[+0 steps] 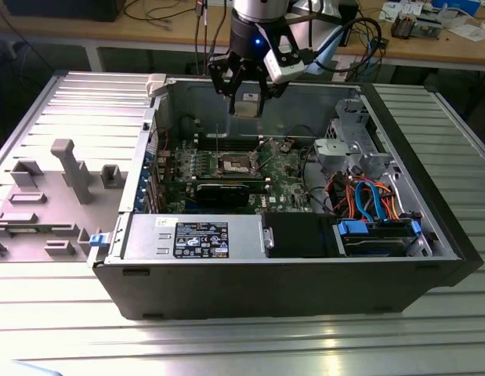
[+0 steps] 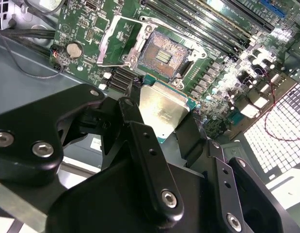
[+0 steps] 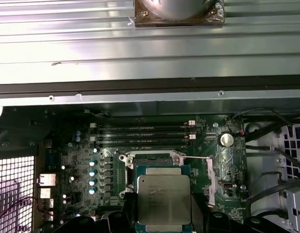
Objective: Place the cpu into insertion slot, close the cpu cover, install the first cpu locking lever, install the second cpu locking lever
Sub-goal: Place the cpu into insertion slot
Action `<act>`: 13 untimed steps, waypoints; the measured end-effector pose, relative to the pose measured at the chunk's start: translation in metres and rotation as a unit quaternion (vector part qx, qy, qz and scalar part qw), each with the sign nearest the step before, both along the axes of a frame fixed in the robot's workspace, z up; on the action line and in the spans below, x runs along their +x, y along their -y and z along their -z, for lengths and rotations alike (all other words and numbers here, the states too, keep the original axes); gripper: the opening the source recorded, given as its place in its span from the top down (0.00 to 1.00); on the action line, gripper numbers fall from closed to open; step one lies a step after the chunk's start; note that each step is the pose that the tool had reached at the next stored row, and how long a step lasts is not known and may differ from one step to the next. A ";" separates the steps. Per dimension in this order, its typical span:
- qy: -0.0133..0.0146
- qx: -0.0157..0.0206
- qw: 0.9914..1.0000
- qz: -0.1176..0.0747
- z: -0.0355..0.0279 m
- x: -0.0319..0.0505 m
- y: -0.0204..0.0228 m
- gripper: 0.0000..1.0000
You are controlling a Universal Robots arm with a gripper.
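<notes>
My gripper hangs over the open computer case, shut on the cpu, a flat silvery square chip. In both wrist views the cpu sits between the black fingers, held well above the green motherboard. Below it lies the insertion slot, dark-centred with a silver rim and nothing in it. In the first wrist view the held chip partly hides the insertion slot. The cpu cover stands swung open beside the slot. A thin lever rod runs along the slot's edge.
Long memory slots run beside the socket. A black graphics card, a power supply, a grey drive cage and bundled cables fill the case. A grey fixture sits on the ribbed table at the exterior view's left.
</notes>
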State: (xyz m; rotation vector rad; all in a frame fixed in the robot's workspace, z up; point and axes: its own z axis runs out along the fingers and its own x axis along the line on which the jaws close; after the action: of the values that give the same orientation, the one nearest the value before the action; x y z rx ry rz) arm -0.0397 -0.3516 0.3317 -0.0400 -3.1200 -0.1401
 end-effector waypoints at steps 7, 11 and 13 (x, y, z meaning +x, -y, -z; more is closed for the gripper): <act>0.000 0.000 1.000 0.000 0.0022 0.0000 0.0007 0.46; 0.000 0.000 1.000 0.000 0.0038 0.0000 0.0013 0.46; 0.000 0.000 1.000 0.000 0.0043 0.0000 0.0015 0.46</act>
State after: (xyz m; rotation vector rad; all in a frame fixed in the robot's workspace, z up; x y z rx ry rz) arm -0.0397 -0.3531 0.3274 -0.0401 -3.1200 -0.1400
